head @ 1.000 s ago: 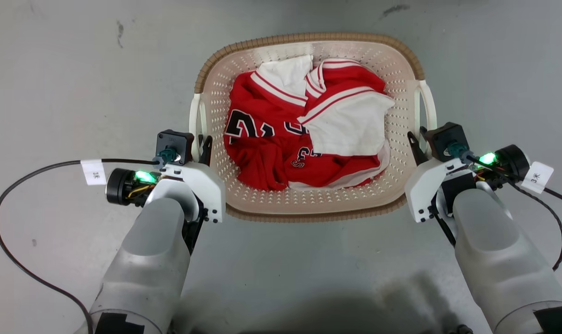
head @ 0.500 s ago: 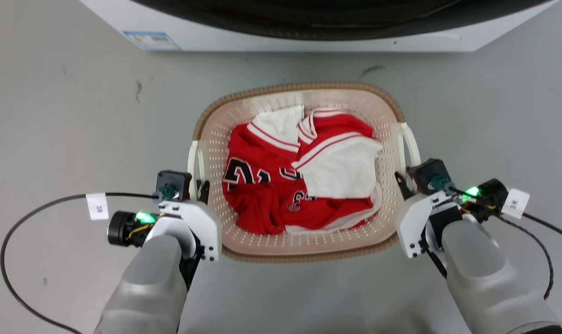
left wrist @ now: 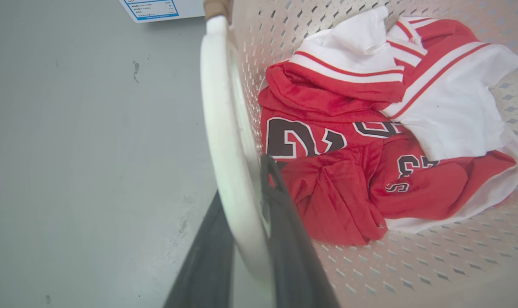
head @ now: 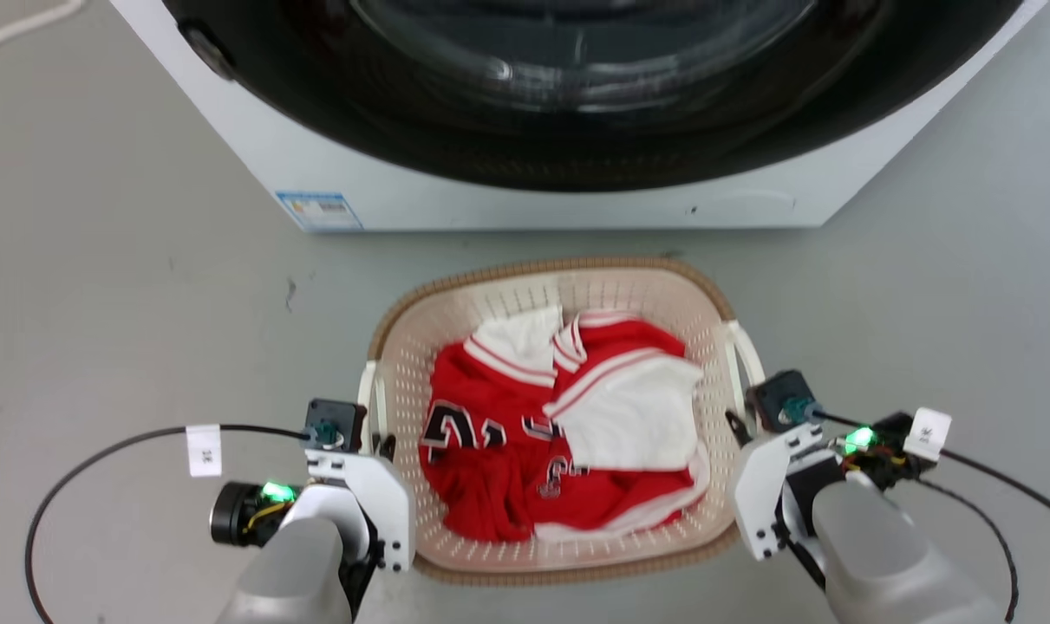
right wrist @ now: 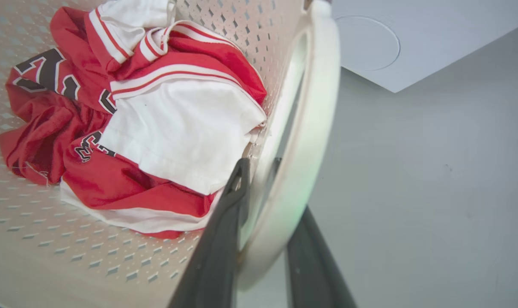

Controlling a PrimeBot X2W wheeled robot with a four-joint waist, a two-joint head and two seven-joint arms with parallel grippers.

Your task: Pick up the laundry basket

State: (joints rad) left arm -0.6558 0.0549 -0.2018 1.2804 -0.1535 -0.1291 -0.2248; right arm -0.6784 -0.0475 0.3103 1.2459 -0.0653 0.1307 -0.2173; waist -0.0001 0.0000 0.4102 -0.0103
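The left gripper (left wrist: 246, 205) is clamping the left handle (left wrist: 224, 128) between its two dark fingers (left wrist: 280, 214), one inside the wall and one outside. The right gripper (right wrist: 271, 188) is pinching the right handle (right wrist: 314, 107) likewise. The laundry basket (head: 559, 273), carrying red and white jerseys (head: 525, 433), is sitting between both arms, near the washing machine (head: 525, 195). Over the last second the head view has been sliding up, bringing the machine in, while basket and grippers are keeping their places against each other. Probably the body is straightening and raising the load, though clearance from the floor (head: 143, 303) is hard to judge.
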